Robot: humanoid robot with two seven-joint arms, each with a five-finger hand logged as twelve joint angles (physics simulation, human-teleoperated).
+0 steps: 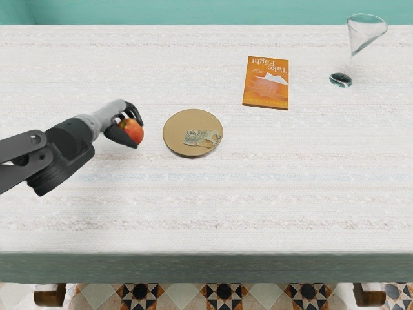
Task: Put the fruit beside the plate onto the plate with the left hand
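A red and orange fruit (pixel 134 131), apple-like, is held in my left hand (pixel 127 126), whose dark fingers curl around it. The arm enters from the picture's left edge. A round tan plate (pixel 181 126) lies on the white table just to the right of the fruit, a short gap apart. A crumpled pale scrap (pixel 201 138) rests on the plate's right half. Whether the fruit touches the table or hangs slightly above it I cannot tell.
An orange book (pixel 266 82) lies flat behind and right of the plate. A tilted clear cocktail glass (pixel 360 40) stands at the far right back. The table's front edge (pixel 206 253) runs along the bottom.
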